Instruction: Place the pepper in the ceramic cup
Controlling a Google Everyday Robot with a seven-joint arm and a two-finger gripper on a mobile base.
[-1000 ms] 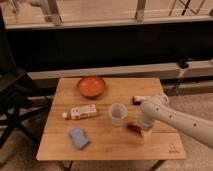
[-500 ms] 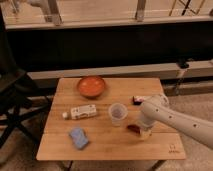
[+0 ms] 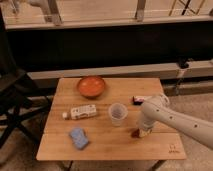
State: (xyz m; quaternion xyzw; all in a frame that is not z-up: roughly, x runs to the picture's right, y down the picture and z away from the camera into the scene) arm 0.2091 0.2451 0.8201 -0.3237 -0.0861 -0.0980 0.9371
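Pepper [image 3: 136, 133] lies just right of the ceramic cup [image 3: 117, 113], at the gripper [image 3: 141, 132] tip. Whether it is gripped cannot be told.

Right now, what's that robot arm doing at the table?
The robot's gripper is down at the wooden table, right beside the small dark red pepper. The pepper is not yet in the ceramic cup, which stands upright nearby. The orange bowl, white bottle and blue sponge sit apart.
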